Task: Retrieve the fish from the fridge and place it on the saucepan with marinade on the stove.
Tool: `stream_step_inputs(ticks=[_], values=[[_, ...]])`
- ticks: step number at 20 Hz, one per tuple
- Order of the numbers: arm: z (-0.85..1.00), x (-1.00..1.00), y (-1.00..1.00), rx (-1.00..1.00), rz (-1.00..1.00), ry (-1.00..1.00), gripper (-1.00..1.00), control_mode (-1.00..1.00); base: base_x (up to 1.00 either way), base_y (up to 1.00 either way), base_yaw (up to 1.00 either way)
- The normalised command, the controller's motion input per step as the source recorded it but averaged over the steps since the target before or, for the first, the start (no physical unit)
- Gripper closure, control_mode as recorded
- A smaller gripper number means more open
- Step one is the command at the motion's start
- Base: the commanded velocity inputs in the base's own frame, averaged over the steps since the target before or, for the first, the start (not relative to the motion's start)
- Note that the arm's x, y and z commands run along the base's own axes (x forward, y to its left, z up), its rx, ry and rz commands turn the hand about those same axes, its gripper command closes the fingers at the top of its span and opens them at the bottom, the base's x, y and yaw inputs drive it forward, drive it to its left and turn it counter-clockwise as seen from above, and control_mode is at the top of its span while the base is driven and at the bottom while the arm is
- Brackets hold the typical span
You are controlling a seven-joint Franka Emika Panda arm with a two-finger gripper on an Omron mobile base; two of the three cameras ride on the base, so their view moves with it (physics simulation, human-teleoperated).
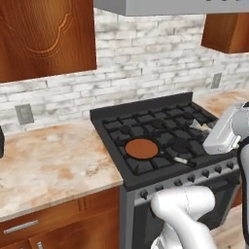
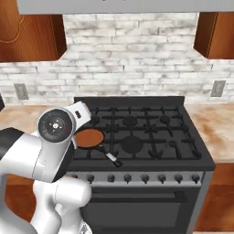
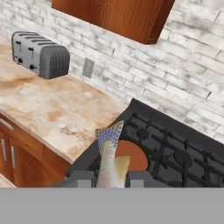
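Note:
In the hand view my gripper (image 3: 110, 178) is shut on the fish (image 3: 109, 155), a slender speckled grey-yellow body whose tail fin points away from the hand. The fish hangs above the front left of the stove (image 3: 175, 151) and hides part of the saucepan with marinade (image 3: 134, 158). The saucepan (image 1: 142, 148) sits on the front left burner of the black stove (image 1: 160, 127), its handle pointing to the front right. From the right base the saucepan (image 2: 89, 138) shows beside my arm on the stove (image 2: 146, 132). The fridge is out of view.
A grey toaster (image 3: 40, 54) stands on the marble counter (image 1: 48, 160) left of the stove, left of a wall outlet (image 3: 88, 67). Wooden wall cabinets (image 1: 44, 34) hang above. More counter (image 2: 215, 123) lies right of the stove. The brick wall runs behind.

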Motion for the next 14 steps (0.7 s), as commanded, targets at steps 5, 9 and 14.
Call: stream_step_inputs(ticks=[5, 9, 14], values=[[0.00, 0.00, 0.00, 0.00, 0.00, 0.00, 1.00, 1.00, 0.79, -0.28, 0.24], [0.00, 0.00, 0.00, 0.00, 0.00, 0.00, 1.00, 1.00, 0.80, -0.15, 0.22], [0.00, 0.00, 0.00, 0.00, 0.00, 0.00, 1.00, 1.00, 0.75, 0.00, 0.10]])
